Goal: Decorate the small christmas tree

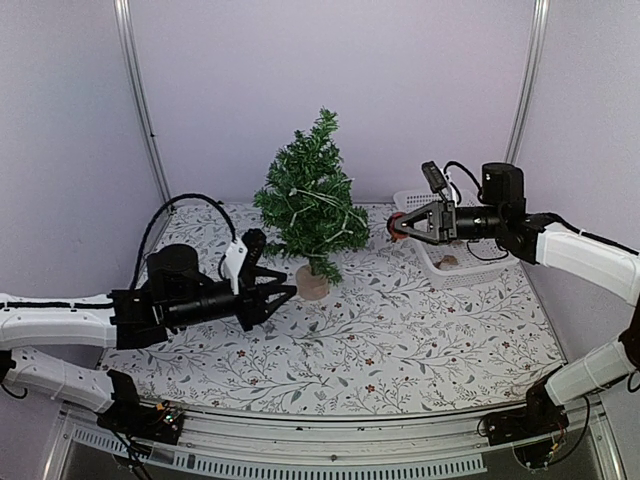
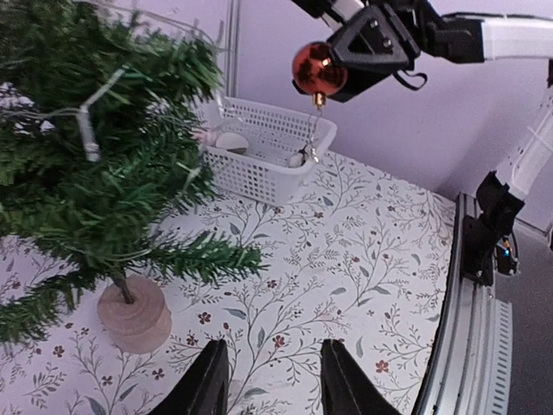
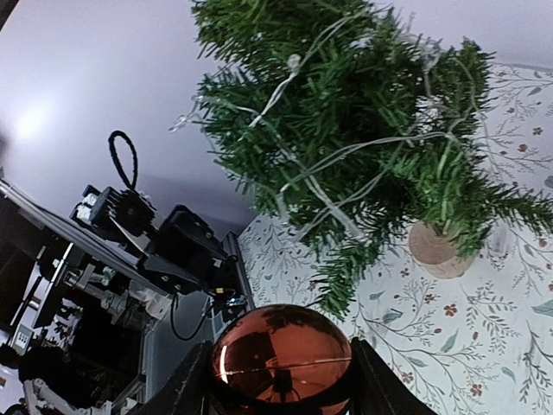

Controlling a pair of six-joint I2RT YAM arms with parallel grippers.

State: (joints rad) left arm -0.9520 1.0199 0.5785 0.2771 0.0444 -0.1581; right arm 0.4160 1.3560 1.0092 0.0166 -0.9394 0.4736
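Tree [image 1: 308,205] stands mid-table; right gripper [image 1: 398,226], clamped on a red bauble [image 2: 318,71] just right of it, should ease it left onto a branch tip, while the open, empty left gripper [image 1: 285,292] could steady the stump [image 1: 312,284].

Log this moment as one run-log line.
right jaws: shut on red bauble, raised right of tree | left jaws: open, empty, by wooden base | tree: light string on, no baubles hung
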